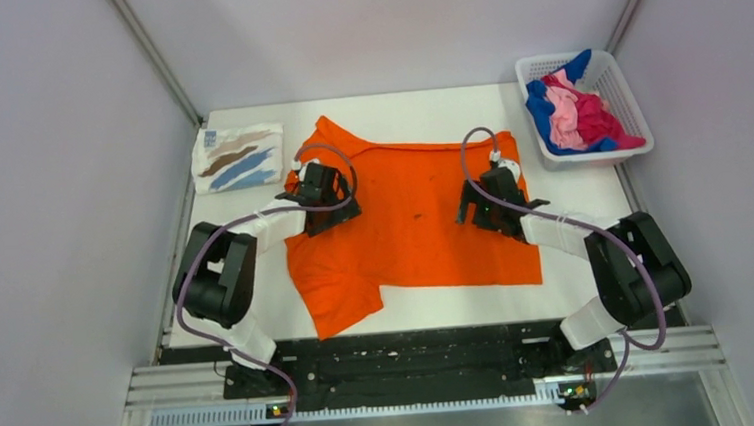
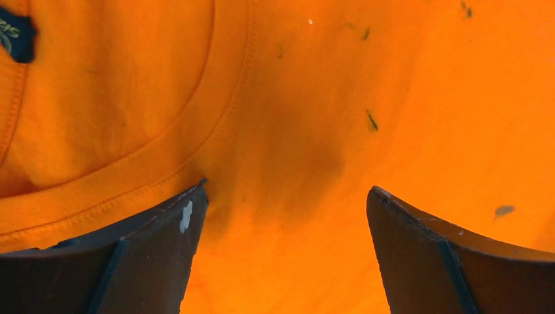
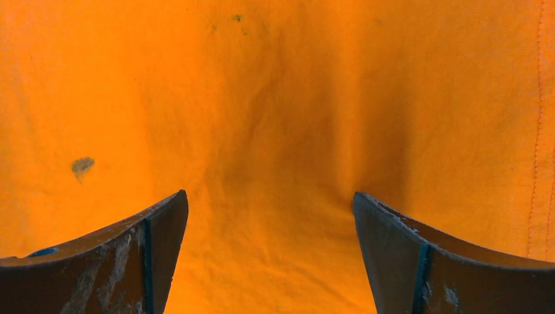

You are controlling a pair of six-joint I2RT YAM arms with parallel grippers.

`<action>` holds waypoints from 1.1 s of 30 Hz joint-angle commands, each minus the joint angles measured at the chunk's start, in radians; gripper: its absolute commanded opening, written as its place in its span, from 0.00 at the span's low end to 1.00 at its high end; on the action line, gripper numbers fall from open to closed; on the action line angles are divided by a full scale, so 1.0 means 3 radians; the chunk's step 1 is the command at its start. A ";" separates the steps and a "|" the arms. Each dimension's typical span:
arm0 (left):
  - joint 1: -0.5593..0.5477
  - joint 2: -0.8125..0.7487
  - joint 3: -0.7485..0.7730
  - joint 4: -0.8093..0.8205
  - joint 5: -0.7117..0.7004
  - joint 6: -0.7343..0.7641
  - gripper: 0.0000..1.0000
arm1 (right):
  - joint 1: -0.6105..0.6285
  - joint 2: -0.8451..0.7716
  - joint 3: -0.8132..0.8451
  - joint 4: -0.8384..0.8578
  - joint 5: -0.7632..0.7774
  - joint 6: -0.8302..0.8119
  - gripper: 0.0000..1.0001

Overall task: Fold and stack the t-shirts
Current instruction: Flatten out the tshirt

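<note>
A bright orange t-shirt (image 1: 414,220) lies spread flat on the white table. My left gripper (image 1: 330,198) is open, its tips pressed on the cloth beside the collar (image 2: 131,170); orange cloth fills the left wrist view (image 2: 314,98). My right gripper (image 1: 485,203) is open, its tips down on the shirt near the hem side; the right wrist view shows only orange cloth (image 3: 275,131). A folded white t-shirt with brown and blue streaks (image 1: 239,157) lies at the far left. Blue, pink and magenta shirts (image 1: 574,111) are bunched in the basket.
A white plastic lattice basket (image 1: 626,105) stands at the far right corner. Grey walls close the table (image 1: 593,198) on the left, back and right. A black rail with the arm bases runs along the near edge.
</note>
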 commanded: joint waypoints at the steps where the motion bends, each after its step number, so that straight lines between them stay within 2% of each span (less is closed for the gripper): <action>1: -0.0030 -0.0095 -0.0315 -0.0245 -0.0070 -0.0285 0.98 | 0.0108 -0.0178 -0.0226 -0.0187 0.0055 0.0209 0.95; 5: -0.0098 -0.0469 -0.0733 -0.0274 -0.0119 -0.0355 0.98 | 0.0190 -0.0357 -0.0385 -0.0402 0.0074 0.0329 0.95; 9: -0.0114 -0.0740 -0.0932 -0.0520 -0.0243 -0.0371 0.98 | 0.0383 -0.0712 -0.0561 -0.0656 0.0074 0.0463 0.95; 14: -0.0151 -0.0997 -0.0915 -0.0584 -0.0210 -0.0336 0.98 | 0.0442 -0.1106 -0.0653 -0.0796 0.0126 0.0477 0.97; 18: -0.0149 -0.1030 -0.0610 -0.0455 -0.0208 -0.0265 0.99 | 0.0445 -0.1203 -0.0362 -0.0765 0.0296 0.0342 0.99; 24: -0.0103 -0.0503 0.0276 -0.0411 -0.0519 -0.0266 0.97 | 0.0443 -0.1176 0.0053 -0.0580 0.0408 0.0276 0.99; 28: 0.0082 0.0157 0.0849 -0.0400 -0.0393 -0.0247 0.79 | 0.0443 -0.1151 0.0004 -0.0497 0.0358 0.0231 0.99; 33: 0.0230 0.0705 0.1417 -0.0348 -0.0225 -0.0199 0.62 | 0.0426 -0.1063 0.0000 -0.0577 0.0495 0.0193 0.99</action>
